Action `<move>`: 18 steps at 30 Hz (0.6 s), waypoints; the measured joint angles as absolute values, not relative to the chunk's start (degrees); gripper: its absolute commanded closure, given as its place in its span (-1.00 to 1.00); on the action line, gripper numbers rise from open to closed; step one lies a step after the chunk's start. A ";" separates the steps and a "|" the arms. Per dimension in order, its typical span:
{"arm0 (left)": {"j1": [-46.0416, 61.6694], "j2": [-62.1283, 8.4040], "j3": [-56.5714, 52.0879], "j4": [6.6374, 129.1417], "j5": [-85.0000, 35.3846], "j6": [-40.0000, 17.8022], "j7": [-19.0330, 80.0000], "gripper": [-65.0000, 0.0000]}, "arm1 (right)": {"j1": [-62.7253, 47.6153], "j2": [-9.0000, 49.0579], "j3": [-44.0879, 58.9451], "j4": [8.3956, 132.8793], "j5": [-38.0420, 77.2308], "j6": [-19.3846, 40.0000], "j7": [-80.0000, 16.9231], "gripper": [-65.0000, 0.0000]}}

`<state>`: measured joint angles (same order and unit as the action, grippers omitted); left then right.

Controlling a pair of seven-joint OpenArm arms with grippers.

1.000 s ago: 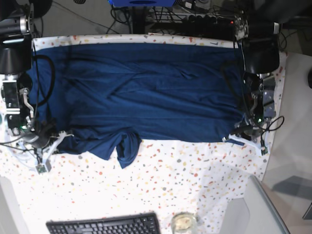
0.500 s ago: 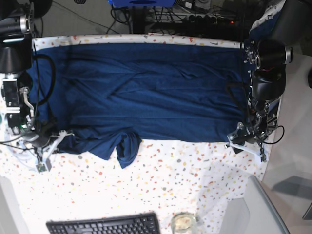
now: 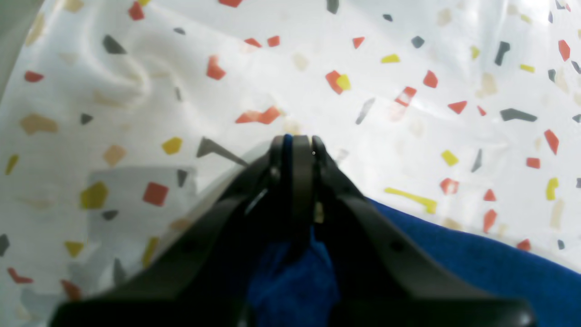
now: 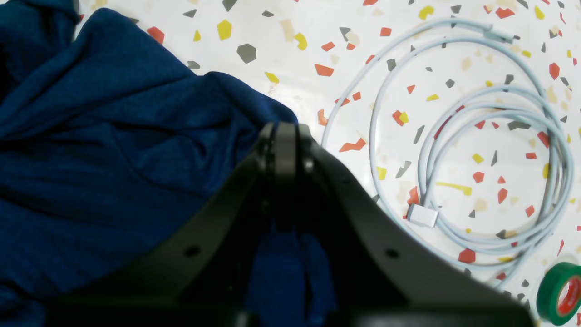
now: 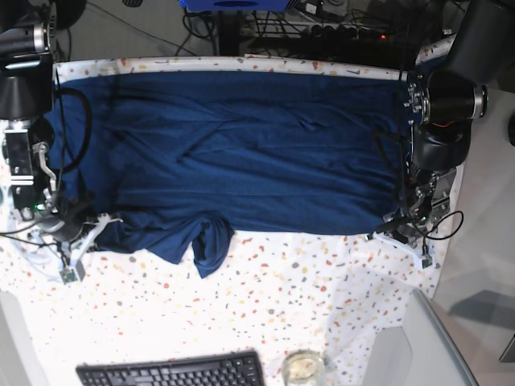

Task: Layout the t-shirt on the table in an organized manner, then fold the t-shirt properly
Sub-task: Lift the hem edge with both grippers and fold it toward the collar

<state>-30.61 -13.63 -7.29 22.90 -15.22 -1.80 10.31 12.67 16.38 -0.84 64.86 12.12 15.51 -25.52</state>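
Note:
The dark navy t-shirt [image 5: 241,145] lies spread wide across the far half of the speckled table [image 5: 282,305], with one sleeve bunched at its near edge. On the right of the base view, my left gripper [image 5: 394,229] is at the shirt's near right corner. In the left wrist view that gripper [image 3: 295,138] is shut, with blue cloth [image 3: 290,281] pinched between its fingers. My right gripper [image 5: 76,221] is at the near left corner. The right wrist view shows it [image 4: 285,127] shut on rumpled shirt fabric [image 4: 113,159].
A coiled white cable [image 4: 476,150] and a green tape roll [image 4: 560,293] lie beside the right gripper. A black keyboard [image 5: 173,371] and a small glass [image 5: 303,367] sit at the near edge. A grey object [image 5: 426,346] stands at the near right.
The left arm moved down slightly. Its gripper stayed closed on the near right corner. The right arm and the shirt stayed put.

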 measured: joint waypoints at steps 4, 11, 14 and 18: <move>-30.61 -13.26 -7.07 27.64 -15.20 -2.22 11.33 1.00 | 13.10 16.32 -0.86 64.79 12.16 15.51 -23.88 1.00; -29.93 -13.04 -7.07 33.12 -15.27 -2.15 12.47 1.00 | 13.74 17.63 -0.86 64.79 11.97 15.49 -21.02 1.00; -29.28 -12.86 -7.07 35.11 -15.44 -2.20 15.18 1.00 | 13.72 18.50 0.36 64.82 12.05 15.49 -21.06 1.00; -26.85 -12.95 -7.11 40.60 -15.42 -2.22 15.05 1.00 | 13.76 18.76 5.63 64.88 12.01 15.49 -20.97 1.00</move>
